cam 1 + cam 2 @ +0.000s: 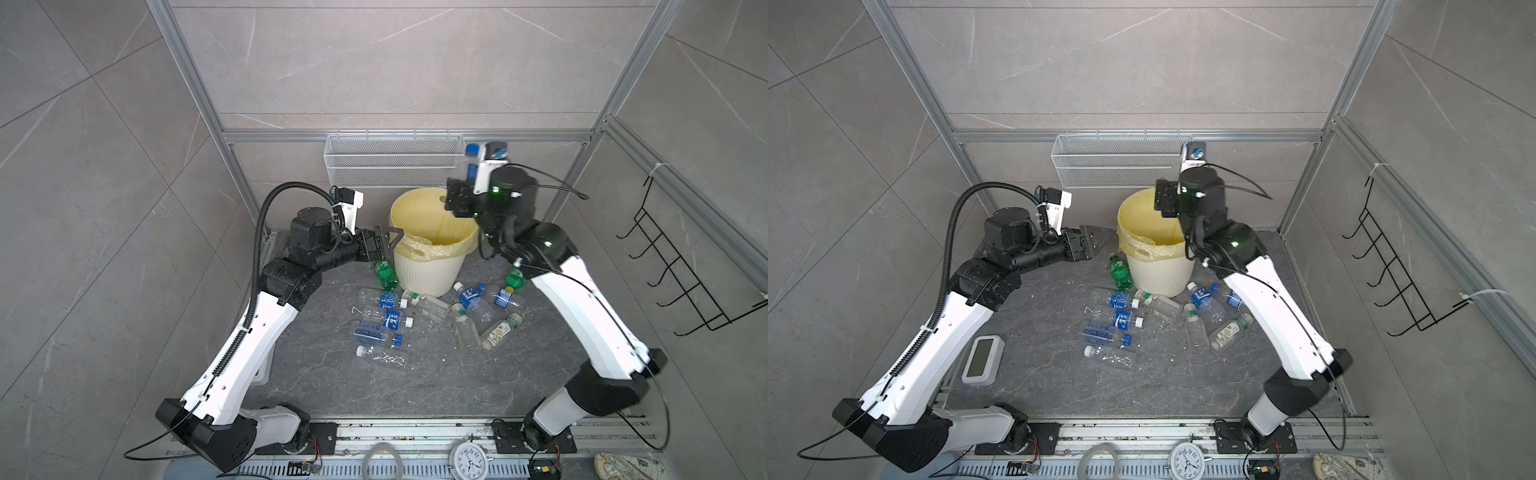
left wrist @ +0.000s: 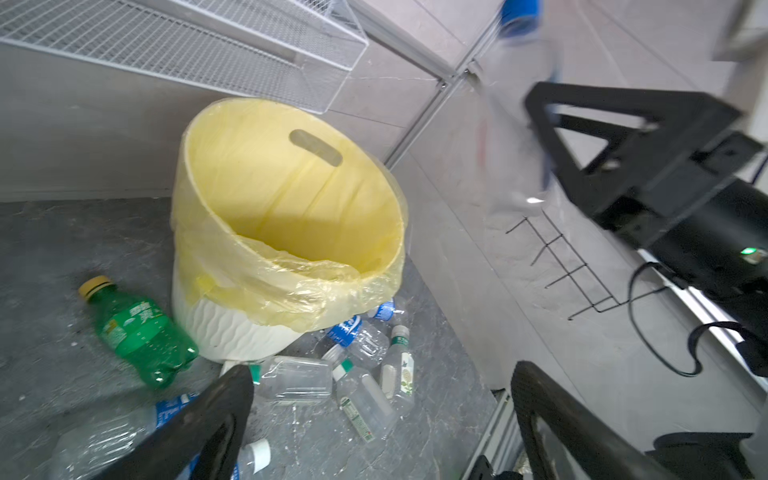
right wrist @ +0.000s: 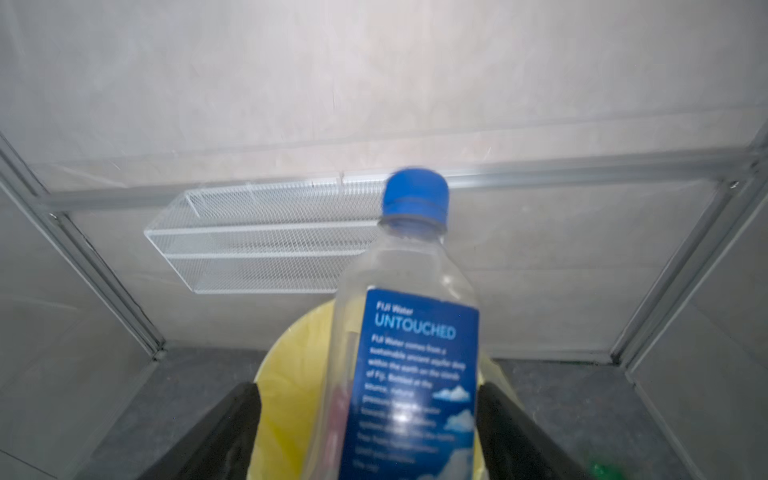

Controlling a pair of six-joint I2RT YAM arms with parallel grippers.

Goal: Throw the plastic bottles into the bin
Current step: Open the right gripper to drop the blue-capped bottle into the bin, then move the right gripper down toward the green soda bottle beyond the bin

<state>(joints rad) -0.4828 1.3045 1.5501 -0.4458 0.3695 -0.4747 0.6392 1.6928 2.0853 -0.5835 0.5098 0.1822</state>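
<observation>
grey marbled tabletop (image 1: 415, 382) inside grey tiled walls (image 1: 374, 62) carries a round cream-white ribbed plastic bin (image 1: 428, 274) lined with a translucent yellow bag (image 2: 291, 291). above its mouth the right gripper (image 3: 368, 388) has its jaws spread, a gap showing beside the clear plastic bottle (image 3: 407, 266) between them, blurred, blue cap (image 3: 415, 193) up. its blue label (image 3: 419, 353) reads "fiji water" and "untouched"; smaller print is unreadable. the left gripper (image 1: 390, 237) hangs beside the rim, jaws wide, empty. other clear and green bottles (image 1: 390, 320) lie on the tabletop before the bin.

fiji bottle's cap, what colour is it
Blue cap on the clear Fiji bottle; the right wrist view shows it best.
</observation>
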